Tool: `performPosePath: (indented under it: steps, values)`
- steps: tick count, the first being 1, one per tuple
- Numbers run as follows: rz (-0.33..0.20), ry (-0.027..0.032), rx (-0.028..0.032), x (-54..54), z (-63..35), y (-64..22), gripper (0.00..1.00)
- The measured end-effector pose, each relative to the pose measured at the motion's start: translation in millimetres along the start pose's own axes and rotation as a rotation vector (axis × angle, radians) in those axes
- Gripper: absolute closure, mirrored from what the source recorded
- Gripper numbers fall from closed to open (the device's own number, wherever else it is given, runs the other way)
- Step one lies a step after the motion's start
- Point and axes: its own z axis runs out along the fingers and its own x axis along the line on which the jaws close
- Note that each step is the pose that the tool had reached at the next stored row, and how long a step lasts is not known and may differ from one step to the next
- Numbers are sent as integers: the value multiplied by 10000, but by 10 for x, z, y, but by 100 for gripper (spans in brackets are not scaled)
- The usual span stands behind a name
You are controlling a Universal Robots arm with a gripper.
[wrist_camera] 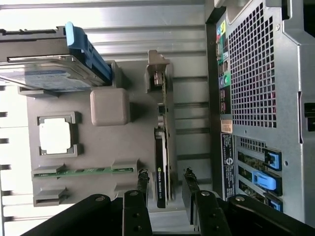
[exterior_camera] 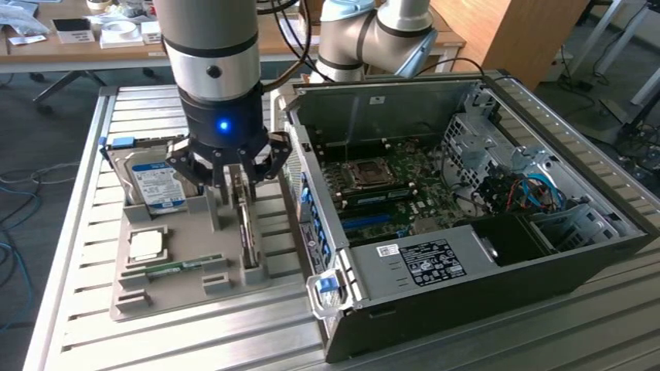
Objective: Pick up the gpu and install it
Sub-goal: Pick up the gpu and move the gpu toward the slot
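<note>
The exterior view is showing the slatted metal bench (exterior_camera: 154, 340) carrying the open black computer case (exterior_camera: 495, 255), motherboard exposed; the wrist view is catching its perforated rear panel. On the grey plastic tray (exterior_camera: 185, 294), the thin dark gpu card (wrist_camera: 162, 167) is standing on edge. The black gripper (wrist_camera: 165, 173) is straddling it, open, with gaps showing on both sides in the wrist view. In the exterior view it is covering the card's upper end.

The arm (exterior_camera: 212, 54) stood near-vertical, wrist pointing straight down — a blue light glowing on its dark collar. The gripper (exterior_camera: 238, 187) hung low, its two fingers (wrist_camera: 142, 181) parted with a clear gap between them, tips aimed downward.
</note>
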Motion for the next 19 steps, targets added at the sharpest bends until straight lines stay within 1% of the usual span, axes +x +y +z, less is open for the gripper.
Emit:
performPosePath:
  steps: [12,19]
  values:
    - [0,-1,0,7,215,-14,58]
    - [0,1,-5,8,230,-15,58]
